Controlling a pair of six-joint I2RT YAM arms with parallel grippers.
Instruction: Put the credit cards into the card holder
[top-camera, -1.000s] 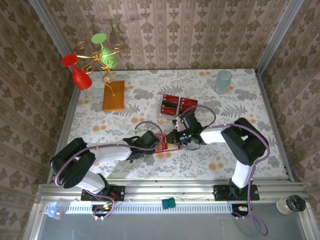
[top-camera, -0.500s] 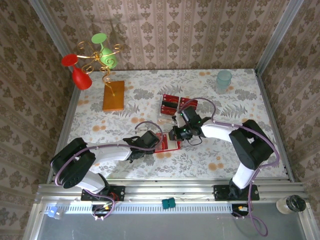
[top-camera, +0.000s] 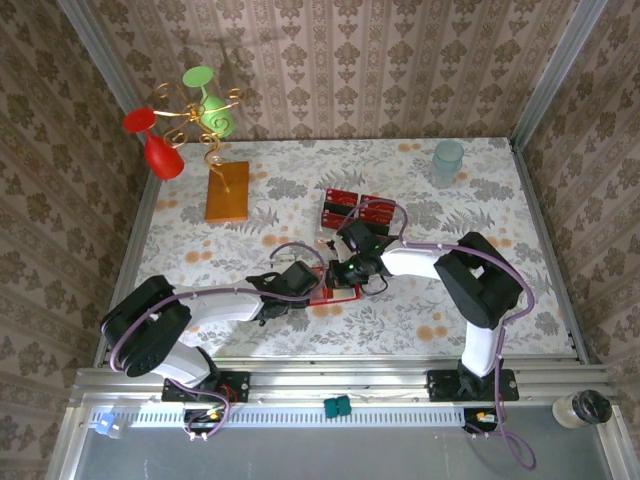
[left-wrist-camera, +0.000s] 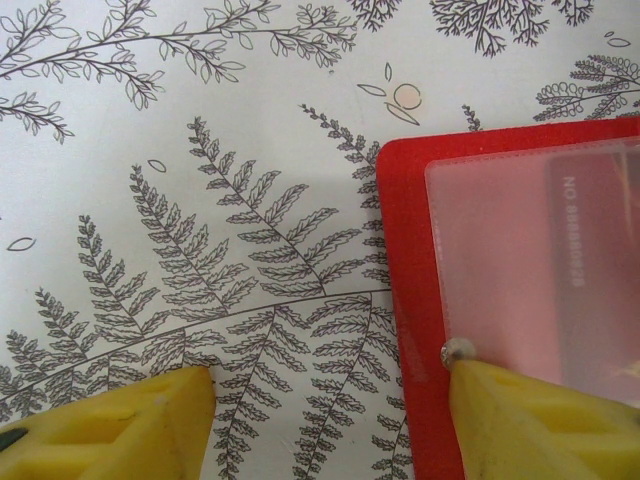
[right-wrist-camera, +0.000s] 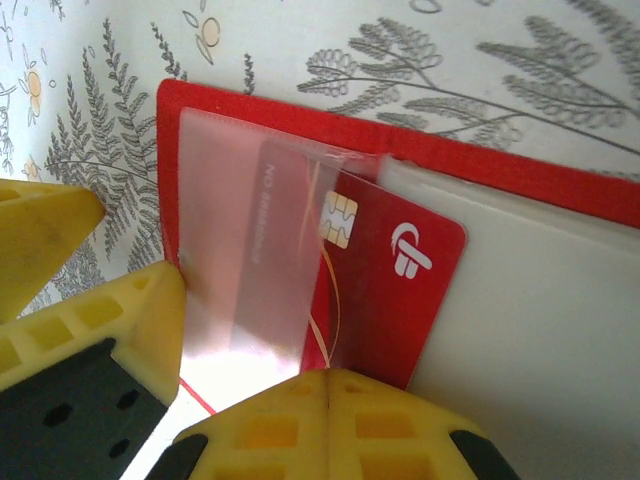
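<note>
The red card holder (top-camera: 335, 291) lies open on the table between both grippers. Its clear pocket (left-wrist-camera: 500, 250) shows a red credit card (right-wrist-camera: 400, 280) halfway in; the chip and white logo still stick out. My right gripper (right-wrist-camera: 330, 385) is shut, its joined fingertips against the card's near edge. My left gripper (left-wrist-camera: 330, 410) is open, with its right finger (left-wrist-camera: 540, 420) pressing on the pocket's corner and its left finger on the bare cloth. More red credit cards (top-camera: 358, 209) lie on the table behind the holder.
An orange-brown slab (top-camera: 227, 191) lies at the back left, under a gold stand holding a red glass (top-camera: 160, 150) and a green glass (top-camera: 212, 115). A pale blue cup (top-camera: 447, 160) stands at the back right. The table has a fern-print cloth.
My right gripper has moved left over the card holder, and the card now sits further into the pocket. The left arm has stayed put.
</note>
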